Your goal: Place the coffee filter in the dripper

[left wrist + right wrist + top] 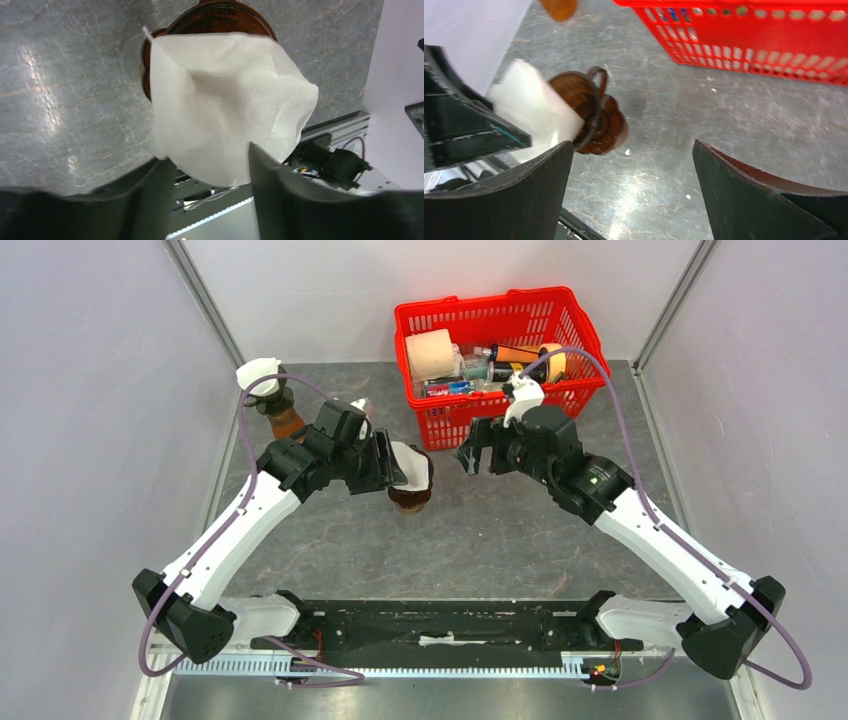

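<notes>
The white paper coffee filter (413, 464) (225, 115) sits tilted in the mouth of the brown glass dripper (410, 500) (225, 12), which stands on the grey table. My left gripper (398, 468) (206, 154) is at the filter's free edge. Its jaws stand apart, with the paper's rim loose between the fingertips (260, 165). In the right wrist view the filter (531, 110) sticks out of the dripper (596, 122) toward the left arm. My right gripper (468, 455) (633, 144) hovers open just right of the dripper, holding nothing.
A red basket (500, 315) (774, 45) with a paper roll and several bottles stands at the back, right behind my right gripper. A brown jar with a white top (270, 390) stands at the back left. Pale enclosure walls close in both sides.
</notes>
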`<state>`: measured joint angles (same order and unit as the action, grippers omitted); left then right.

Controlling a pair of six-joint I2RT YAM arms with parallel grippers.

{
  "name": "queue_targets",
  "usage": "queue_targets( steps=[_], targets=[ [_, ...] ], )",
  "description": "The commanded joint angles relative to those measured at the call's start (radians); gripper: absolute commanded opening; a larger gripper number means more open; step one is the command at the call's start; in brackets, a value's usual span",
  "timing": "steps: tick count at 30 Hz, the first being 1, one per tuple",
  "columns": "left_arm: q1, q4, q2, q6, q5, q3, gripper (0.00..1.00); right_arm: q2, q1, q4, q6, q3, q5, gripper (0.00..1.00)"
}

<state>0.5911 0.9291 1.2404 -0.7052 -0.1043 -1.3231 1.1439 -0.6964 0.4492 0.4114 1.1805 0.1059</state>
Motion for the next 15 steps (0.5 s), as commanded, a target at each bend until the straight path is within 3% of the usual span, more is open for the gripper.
queue_targets(
  steps=[1, 2, 3, 9, 12, 15],
  targets=[
    [-0.003, -0.009, -0.07, -0.008, 0.033, -0.034, 0.75, 0.057, 0.0, -0.067, -0.06, 0.128, -0.192, 0.97],
    [-0.003, -0.01, -0.084, -0.008, 0.049, -0.036, 0.83, 0.077, 0.0, -0.058, -0.057, 0.153, -0.22, 0.97],
    [-0.003, -0.012, -0.104, -0.009, 0.069, -0.036, 0.84, 0.097, -0.001, -0.039, -0.054, 0.182, -0.239, 0.97],
    [-0.003, 0.009, -0.23, -0.018, 0.336, -0.007, 0.87, 0.231, -0.04, 0.078, -0.067, 0.357, -0.309, 0.91],
    [-0.005, 0.038, -0.263, -0.036, 0.511, 0.017, 0.88, 0.307, -0.087, 0.161, -0.082, 0.454, -0.328, 0.82],
    [-0.019, 0.043, -0.273, -0.046, 0.584, 0.04, 0.88, 0.377, -0.13, 0.23, -0.091, 0.52, -0.328, 0.76]
  ],
)
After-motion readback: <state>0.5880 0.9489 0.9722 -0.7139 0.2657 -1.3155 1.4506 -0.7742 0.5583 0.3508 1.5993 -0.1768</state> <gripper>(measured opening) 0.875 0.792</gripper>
